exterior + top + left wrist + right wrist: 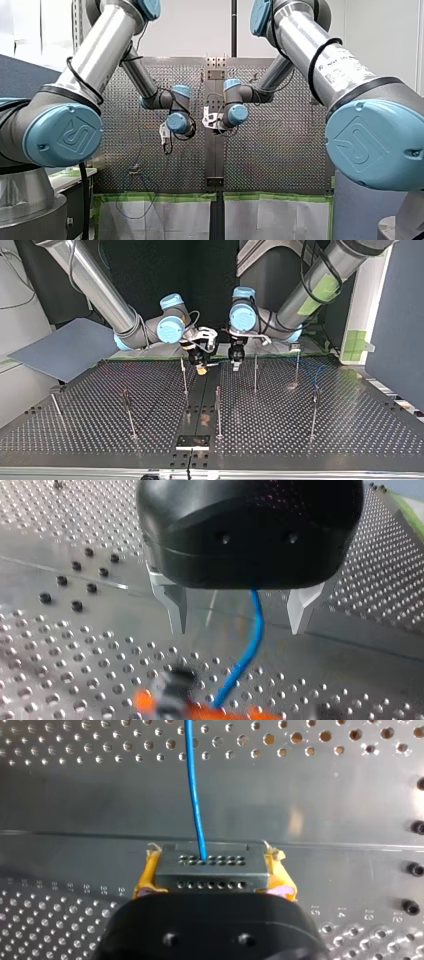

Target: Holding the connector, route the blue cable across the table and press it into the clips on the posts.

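Two claws in play, both low over the perforated surface [90, 435]. My right claw [201, 369] pinches the grey connector [212, 872] across its ends, yellow pads [145, 880] pressed on either side. That grip leaves the holed face free, so the blue cable [194, 795] leaves the connector straight ahead without a kink. My left claw [237, 612] stands just beside the connector, metal fingers [172, 605] spread, the cable passing between them and seeming to touch neither. Judgement: the left is placed as a loose guide, ready to close on the cable near the connector and steer it while the right anchors the end. Thin posts [184, 376] stand to either side of the connector and further out from it. Their clips are too small to make out, and I cannot tell whether the cable is seated in any. Routing looks barely begun. Next move calls for low tension, so the cable is not pulled out of the connector or the posts bent.
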Available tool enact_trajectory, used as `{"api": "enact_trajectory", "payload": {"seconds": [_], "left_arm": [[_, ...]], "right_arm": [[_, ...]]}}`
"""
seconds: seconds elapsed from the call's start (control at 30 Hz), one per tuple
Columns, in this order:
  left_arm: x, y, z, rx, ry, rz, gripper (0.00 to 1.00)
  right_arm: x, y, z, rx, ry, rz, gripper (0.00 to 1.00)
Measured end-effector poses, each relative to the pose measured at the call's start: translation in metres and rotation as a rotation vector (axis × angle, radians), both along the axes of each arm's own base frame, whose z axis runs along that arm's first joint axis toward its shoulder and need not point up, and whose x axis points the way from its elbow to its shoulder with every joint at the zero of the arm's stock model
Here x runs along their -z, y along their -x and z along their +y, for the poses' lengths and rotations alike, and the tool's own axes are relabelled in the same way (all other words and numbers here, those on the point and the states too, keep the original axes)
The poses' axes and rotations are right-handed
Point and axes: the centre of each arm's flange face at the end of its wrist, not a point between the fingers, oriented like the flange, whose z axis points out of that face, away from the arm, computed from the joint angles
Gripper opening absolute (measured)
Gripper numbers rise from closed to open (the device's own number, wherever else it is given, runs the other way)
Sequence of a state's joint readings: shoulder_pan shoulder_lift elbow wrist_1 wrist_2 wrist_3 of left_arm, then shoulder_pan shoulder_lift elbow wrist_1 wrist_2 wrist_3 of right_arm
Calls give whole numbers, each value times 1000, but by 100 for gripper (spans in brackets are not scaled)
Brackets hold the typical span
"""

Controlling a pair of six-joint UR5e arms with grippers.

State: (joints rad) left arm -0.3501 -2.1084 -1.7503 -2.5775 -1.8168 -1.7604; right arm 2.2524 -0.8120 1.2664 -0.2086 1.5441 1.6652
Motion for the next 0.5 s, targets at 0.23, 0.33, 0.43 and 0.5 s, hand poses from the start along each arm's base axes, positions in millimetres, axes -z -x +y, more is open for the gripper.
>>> {"api": "enact_trajectory", "payload": {"seconds": [0.23,0.33,0.43,0.5], "left_arm": [[4,-5,2,-47,-2,-1,100],[4,-3,0,-49,-5,-1,83],[4,-1,-2,-47,-8,0,53],[4,0,-5,-45,-10,0,16]], "right_arm": [[1,1,-2,2,-1,1,0],[1,2,-2,3,-1,1,0],[1,2,-2,4,-1,1,0],[1,2,-3,4,-1,1,0]]}}
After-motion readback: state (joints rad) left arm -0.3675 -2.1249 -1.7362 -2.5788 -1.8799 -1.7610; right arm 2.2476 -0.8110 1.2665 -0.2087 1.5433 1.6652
